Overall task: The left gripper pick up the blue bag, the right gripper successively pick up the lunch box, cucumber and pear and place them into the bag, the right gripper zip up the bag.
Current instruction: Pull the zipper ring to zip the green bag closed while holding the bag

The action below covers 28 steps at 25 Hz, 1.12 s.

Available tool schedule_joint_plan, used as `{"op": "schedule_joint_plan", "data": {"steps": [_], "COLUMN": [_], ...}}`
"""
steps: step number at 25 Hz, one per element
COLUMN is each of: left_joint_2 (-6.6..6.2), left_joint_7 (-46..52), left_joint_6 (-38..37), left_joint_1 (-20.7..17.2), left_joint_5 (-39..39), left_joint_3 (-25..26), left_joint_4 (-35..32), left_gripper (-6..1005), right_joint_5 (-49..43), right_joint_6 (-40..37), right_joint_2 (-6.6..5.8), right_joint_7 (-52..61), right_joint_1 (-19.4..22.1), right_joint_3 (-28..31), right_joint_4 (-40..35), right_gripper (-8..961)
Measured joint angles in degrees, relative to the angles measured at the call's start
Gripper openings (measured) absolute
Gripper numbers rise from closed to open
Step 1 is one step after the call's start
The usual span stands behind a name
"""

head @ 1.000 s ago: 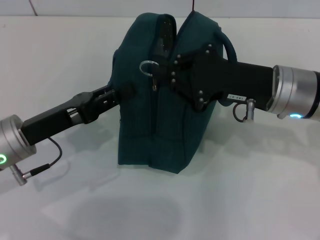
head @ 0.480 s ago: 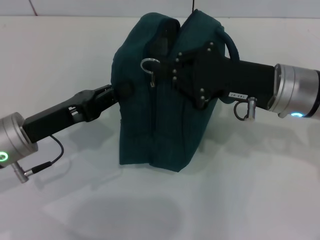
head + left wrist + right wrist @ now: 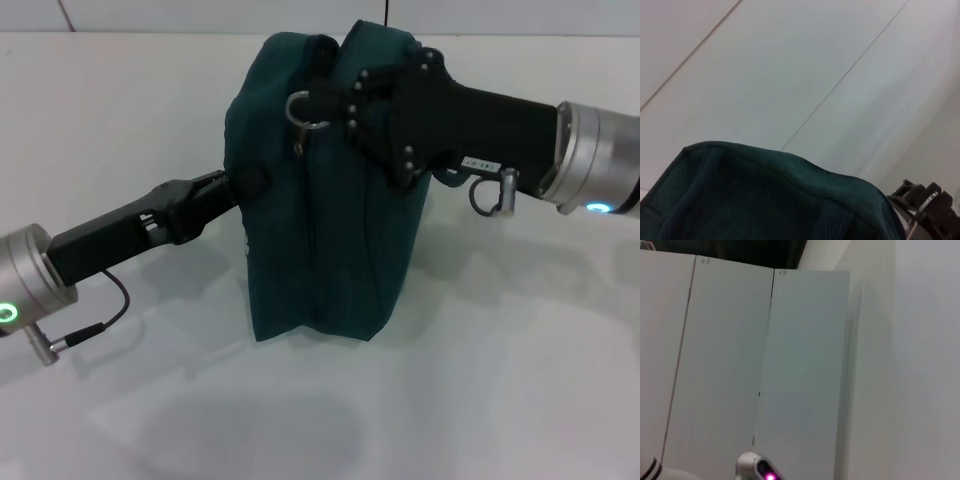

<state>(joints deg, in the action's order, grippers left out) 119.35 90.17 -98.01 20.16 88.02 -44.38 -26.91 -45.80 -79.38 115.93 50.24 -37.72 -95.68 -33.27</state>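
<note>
The blue bag (image 3: 330, 220) stands upright on the white table (image 3: 480, 400). It also fills the lower part of the left wrist view (image 3: 765, 200). My left gripper (image 3: 240, 185) is shut on the bag's left side, about halfway up. My right gripper (image 3: 335, 95) is at the bag's top seam, shut on the zipper pull beside its metal ring (image 3: 303, 108). The top seam looks only partly drawn together. The lunch box, cucumber and pear are out of view. Part of the right gripper shows at the edge of the left wrist view (image 3: 925, 210).
The white table runs to a pale wall (image 3: 200, 15) behind the bag. A cable (image 3: 95, 320) hangs from my left wrist near the table. The right wrist view shows wall panels (image 3: 805, 365) and part of a robot arm.
My right gripper has moved up and a little right along the bag's top with the ring. The gap at the top is still partly open and the bag stands more upright. The left arm has barely moved.
</note>
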Motion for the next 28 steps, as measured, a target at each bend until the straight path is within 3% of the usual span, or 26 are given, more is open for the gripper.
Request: {"op": "schedule_joint_plan", "data": {"steps": [28], "left_joint_2": [0.15], "left_joint_7": [-2.35], "left_joint_6": [-0.84], "left_joint_1": [0.06], "left_joint_5": [0.1], "left_joint_3": [-2.58], "left_joint_4": [0.55], "left_gripper": [53], "right_joint_5": [0.14], "right_joint_6": [1.97], "right_joint_2": [-0.26], "right_joint_7": [3.34], "right_joint_1": [-1.74], "right_joint_3": [2.43], "right_joint_4": [0.59], "right_gripper": [8]}}
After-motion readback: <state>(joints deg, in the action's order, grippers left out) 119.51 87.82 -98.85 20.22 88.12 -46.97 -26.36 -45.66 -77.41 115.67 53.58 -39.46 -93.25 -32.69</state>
